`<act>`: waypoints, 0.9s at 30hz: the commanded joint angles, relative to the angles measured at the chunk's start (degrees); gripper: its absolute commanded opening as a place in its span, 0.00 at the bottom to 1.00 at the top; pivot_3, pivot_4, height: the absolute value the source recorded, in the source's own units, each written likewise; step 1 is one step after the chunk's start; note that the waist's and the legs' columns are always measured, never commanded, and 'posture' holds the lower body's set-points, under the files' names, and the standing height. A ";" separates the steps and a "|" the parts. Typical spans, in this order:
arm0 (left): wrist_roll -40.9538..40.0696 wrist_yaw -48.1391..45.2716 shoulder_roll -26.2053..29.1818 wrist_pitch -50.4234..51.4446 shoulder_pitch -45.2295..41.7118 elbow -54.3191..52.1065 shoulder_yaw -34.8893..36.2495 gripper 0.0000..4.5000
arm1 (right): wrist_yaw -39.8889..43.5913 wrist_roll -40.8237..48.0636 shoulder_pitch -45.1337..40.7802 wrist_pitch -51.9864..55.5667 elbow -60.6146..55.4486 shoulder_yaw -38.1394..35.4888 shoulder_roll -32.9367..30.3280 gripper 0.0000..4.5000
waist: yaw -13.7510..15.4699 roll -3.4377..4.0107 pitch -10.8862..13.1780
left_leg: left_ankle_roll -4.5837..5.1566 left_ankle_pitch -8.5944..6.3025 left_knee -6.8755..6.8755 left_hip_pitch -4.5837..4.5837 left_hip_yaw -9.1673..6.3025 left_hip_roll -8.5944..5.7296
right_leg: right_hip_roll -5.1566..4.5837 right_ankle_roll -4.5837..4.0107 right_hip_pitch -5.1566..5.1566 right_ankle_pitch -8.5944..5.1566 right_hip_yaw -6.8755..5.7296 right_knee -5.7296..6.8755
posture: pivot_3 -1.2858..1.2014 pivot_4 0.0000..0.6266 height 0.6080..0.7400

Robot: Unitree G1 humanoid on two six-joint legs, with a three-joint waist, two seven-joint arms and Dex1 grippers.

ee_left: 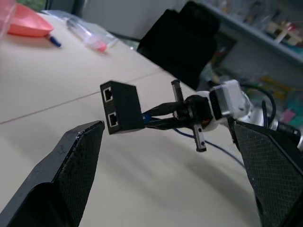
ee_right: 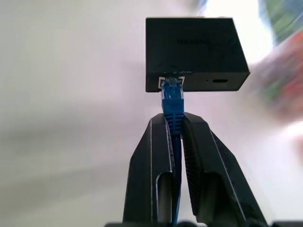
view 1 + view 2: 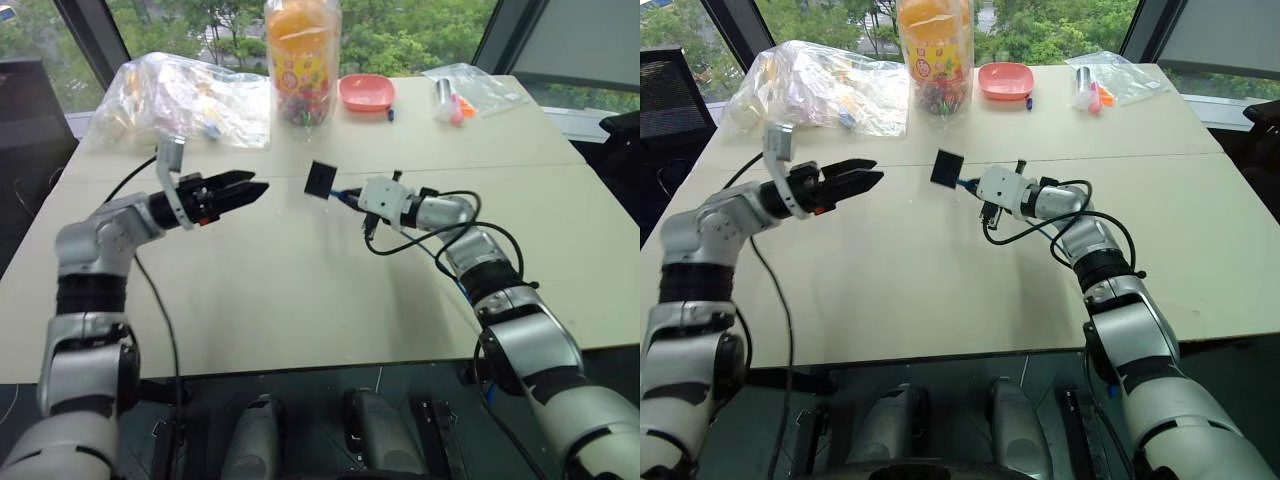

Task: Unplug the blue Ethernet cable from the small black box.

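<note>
Two black fingers of the right tool [image 2: 176, 142] rose nearest the lens in the right wrist view, pinched together on the blue Ethernet cable [image 2: 173, 111] at its ribbed boot, just behind the plug. That plug sat seated in a port on the side of the small black box [image 2: 194, 52], so the box hung from the cable alone, clear of the counter [image 3: 300, 290] and about midway between the two arms. From the head views the same box [image 3: 322, 180] appeared tilted in the air, with the left tool [image 3: 240, 190] near it but apart, its fingers spread wide and holding nothing. The left wrist view showed the box's [image 1: 120, 106] far face with two further open ports and the spread fingertips [image 1: 78, 156] framing it on either side.

Handling, as judged: the box looked light and rigid, a hard matte shell offering flat faces that a wide pinch across its body should hold without damage, though smooth sides might slip under a pull. The cord was thin and limp, so a grip on the stiffer boot suited it better than one further down. Such plugs commonly lock with a small latch tab; a straight tug could strain cord or port if that tab stayed engaged. The sound place for the second hold was across the box's broad faces, away from its ports.
</note>
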 commanded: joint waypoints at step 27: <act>17.64 -9.03 -15.94 -20.03 -26.01 40.70 1.29 0.19 | -8.24 -6.39 13.42 4.97 -30.38 -0.48 -6.77 0.00 | -0.62 -0.07 0.03 | 0.03 -0.02 0.03 -0.03 0.16 -0.06 | 0.02 0.02 -0.03 -0.02 0.26 -0.10 | 0.52 0.24 1.00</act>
